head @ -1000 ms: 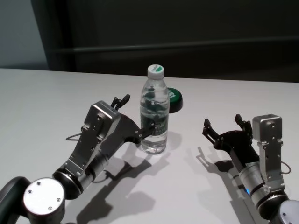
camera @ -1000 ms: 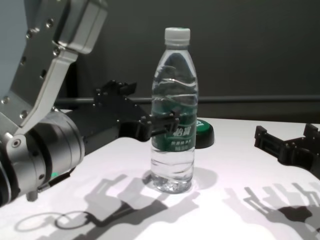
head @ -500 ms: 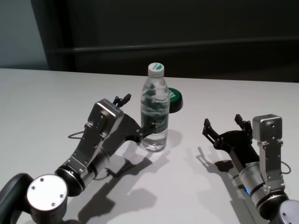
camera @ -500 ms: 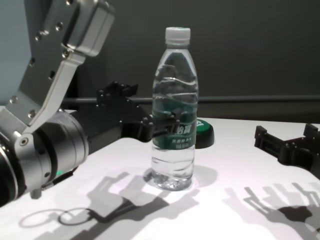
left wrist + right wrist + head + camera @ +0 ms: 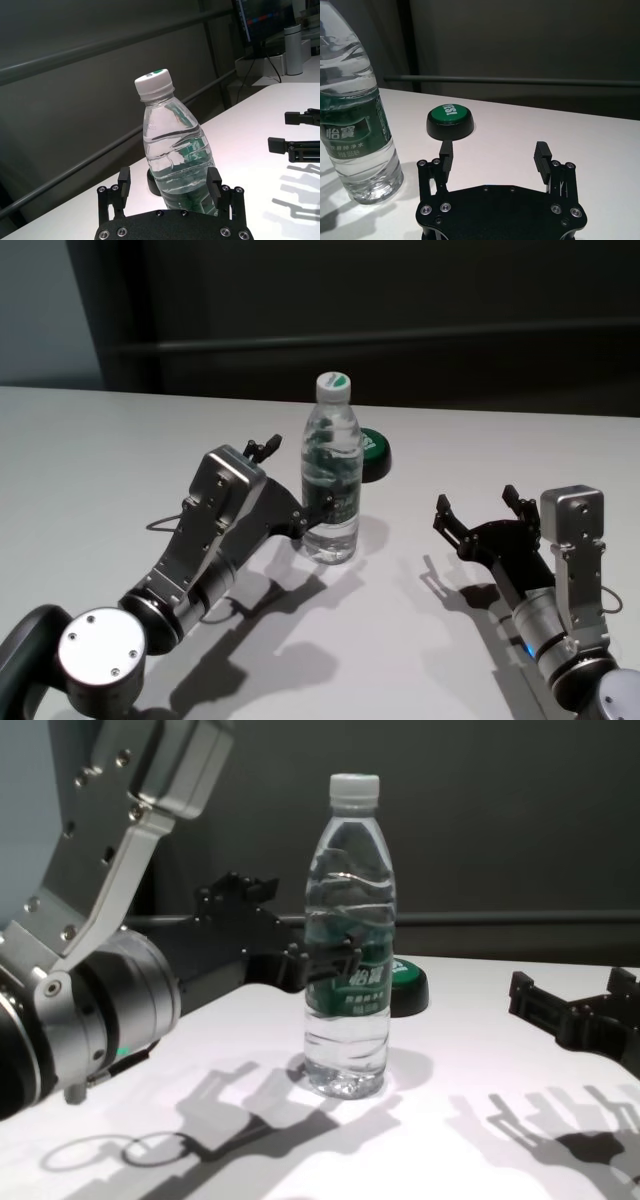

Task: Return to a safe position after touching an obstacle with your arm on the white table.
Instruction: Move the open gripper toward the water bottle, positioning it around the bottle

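A broad white bench (image 5: 90, 450) carries two things. A clear bottle (image 5: 331, 478) stands upright near its middle, and a low black disc (image 5: 374, 456) with a green top sits just behind it.

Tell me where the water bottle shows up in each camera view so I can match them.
Head view: bottle upright at centre, left gripper beside it.
Chest view: bottle centre, tall on the table.
Left wrist view: bottle centre, just past the open fingers.
Right wrist view: bottle at the frame's edge, cap cut off.
Shared landmark: black-and-green disc behind the bottle.
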